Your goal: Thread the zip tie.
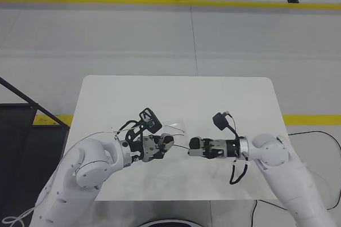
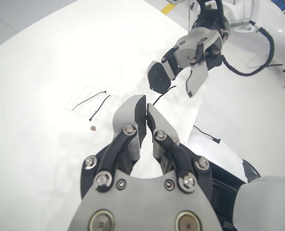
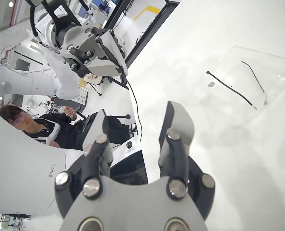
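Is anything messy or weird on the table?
A tiny brown scrap lies on the white table beside the head of one loose zip tie, like a stray crumb. That tie also sticks partly off the clear sheet; the other zip tie lies on it.

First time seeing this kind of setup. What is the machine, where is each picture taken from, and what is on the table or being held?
It is a robot with two arms over a white table. One picture looks down from above the arms. The other two come from a camera on each wrist, looking along that arm's own hand. The left hand is shut on a thin black zip tie, whose free end appears to reach between the open fingers of the right hand. On the table lie a clear sheet, two spare zip ties on and beside it, and a small brown scrap.
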`<action>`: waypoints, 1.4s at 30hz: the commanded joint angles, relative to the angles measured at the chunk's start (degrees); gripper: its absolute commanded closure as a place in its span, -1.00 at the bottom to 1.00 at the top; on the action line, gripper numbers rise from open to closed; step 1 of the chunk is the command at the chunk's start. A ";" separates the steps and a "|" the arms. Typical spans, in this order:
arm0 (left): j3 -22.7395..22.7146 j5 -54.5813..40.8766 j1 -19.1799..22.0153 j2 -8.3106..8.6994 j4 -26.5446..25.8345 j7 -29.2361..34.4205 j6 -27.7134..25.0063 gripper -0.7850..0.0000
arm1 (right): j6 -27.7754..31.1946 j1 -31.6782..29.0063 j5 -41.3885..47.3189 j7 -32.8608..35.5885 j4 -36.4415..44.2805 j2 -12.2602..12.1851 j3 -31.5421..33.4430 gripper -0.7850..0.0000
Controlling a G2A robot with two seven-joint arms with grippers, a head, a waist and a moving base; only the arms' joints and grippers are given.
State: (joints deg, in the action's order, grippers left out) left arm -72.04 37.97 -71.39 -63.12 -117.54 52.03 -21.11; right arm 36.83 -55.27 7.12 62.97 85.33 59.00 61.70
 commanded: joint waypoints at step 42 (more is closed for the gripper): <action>-0.35 -14.20 -3.80 -0.62 6.08 -25.19 0.84 -1.00 | 12.79 -4.67 10.19 -15.89 -2.44 0.69 0.07 1.00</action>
State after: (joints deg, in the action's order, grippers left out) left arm -72.39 23.77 -75.19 -63.74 -111.46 26.84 -20.26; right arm 49.62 -59.94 17.31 47.08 82.88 59.68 61.76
